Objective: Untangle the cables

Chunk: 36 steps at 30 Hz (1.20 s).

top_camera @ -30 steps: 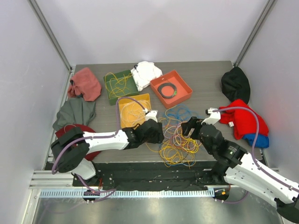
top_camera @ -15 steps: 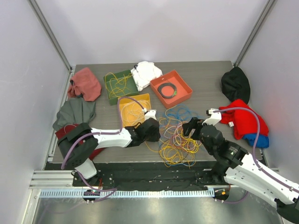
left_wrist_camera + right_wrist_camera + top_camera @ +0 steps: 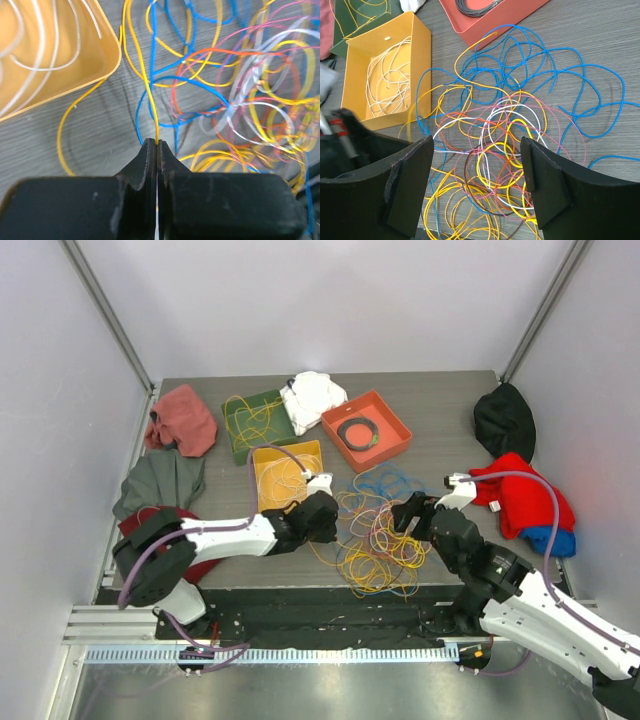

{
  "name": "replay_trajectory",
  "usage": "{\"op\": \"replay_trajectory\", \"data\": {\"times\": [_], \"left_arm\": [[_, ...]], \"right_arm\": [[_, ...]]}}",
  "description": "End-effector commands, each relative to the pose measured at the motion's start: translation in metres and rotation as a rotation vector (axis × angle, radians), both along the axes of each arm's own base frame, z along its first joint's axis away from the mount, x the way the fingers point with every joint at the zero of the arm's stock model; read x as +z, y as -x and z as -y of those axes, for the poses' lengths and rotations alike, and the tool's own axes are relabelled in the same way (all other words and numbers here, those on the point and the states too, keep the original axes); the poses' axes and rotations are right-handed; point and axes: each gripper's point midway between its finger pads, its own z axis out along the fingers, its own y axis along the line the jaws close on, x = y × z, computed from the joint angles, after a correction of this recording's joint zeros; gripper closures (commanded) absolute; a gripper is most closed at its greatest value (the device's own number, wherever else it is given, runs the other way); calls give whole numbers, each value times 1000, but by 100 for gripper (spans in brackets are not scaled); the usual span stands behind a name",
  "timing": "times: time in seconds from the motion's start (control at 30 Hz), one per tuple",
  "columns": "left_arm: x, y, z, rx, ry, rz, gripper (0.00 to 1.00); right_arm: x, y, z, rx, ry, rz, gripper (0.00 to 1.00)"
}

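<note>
The cables [image 3: 375, 535] lie in a tangled heap of yellow, blue, pink, white and orange loops at the table's front middle, also in the right wrist view [image 3: 505, 145]. My left gripper [image 3: 328, 508] is at the heap's left edge, shut on a yellow cable [image 3: 150, 100] that runs up past the corner of the yellow box [image 3: 45, 55]. My right gripper [image 3: 408, 512] is open and empty over the heap's right side, its fingers [image 3: 407, 185] wide apart above the loops.
A yellow box [image 3: 285, 475] holds white wire, a green tray [image 3: 255, 420] holds yellow wire, an orange tray [image 3: 366, 430] holds a black coil. Cloths lie around: pink [image 3: 183, 418], grey [image 3: 160, 483], white [image 3: 312, 395], black [image 3: 503, 418], red [image 3: 520, 495].
My left gripper has drawn back slightly left toward the yellow box with the yellow cable. The right arm has barely moved.
</note>
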Motion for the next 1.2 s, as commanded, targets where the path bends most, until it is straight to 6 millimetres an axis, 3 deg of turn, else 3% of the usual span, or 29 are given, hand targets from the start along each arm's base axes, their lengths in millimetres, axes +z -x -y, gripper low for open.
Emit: {"op": "replay_trajectory", "data": {"times": [0.0,0.07,0.1,0.2,0.27,0.3,0.37,0.4,0.5,0.53,0.6,0.63,0.7,0.77,0.83,0.87,0.9,0.97,1.07,1.17], "left_arm": [[87,-6,0,-15,79,128,100],[150,-9,-3,-19,149,234,100],[163,-6,-10,-48,112,272,100],[247,-2,-15,-90,207,408,100],[279,6,-16,-145,219,465,100],[307,10,-13,-168,265,497,100],[325,20,-6,-229,287,520,100],[347,25,-3,-250,327,546,100],[367,28,4,-286,331,575,100],[391,29,2,-281,356,610,100],[398,23,1,-273,323,631,100],[420,20,-6,-243,336,669,100],[430,14,-10,-222,296,702,100],[460,7,-21,-168,295,763,100],[467,0,-24,-154,245,792,100],[488,-2,-33,-117,255,829,100],[489,-7,-33,-110,219,843,100],[513,-11,-45,-57,216,896,100],[523,-30,-60,26,141,934,100],[501,-71,-79,121,52,870,100]], "right_arm": [[11,-3,4,-33,-32,31,22],[12,-3,3,-32,-32,34,22],[14,-4,2,-30,-36,39,22],[17,-6,-1,-24,-39,45,22],[22,-7,-3,-19,-43,52,22],[24,-8,-3,-20,-48,59,22],[32,-8,-3,-18,-54,75,22],[36,-8,-2,-16,-58,85,22],[54,-6,2,-19,-76,128,22],[57,-6,4,-18,-79,137,22],[68,-3,8,-20,-95,164,22],[71,-2,9,-22,-97,169,22],[77,0,13,-24,-108,182,22],[80,1,13,-19,-118,190,22],[81,3,13,-9,-128,193,22],[82,4,13,-6,-132,195,22],[82,4,12,-2,-134,194,22],[85,5,13,-2,-140,200,22],[86,6,14,-2,-145,204,22],[86,7,17,-9,-142,209,22]]}}
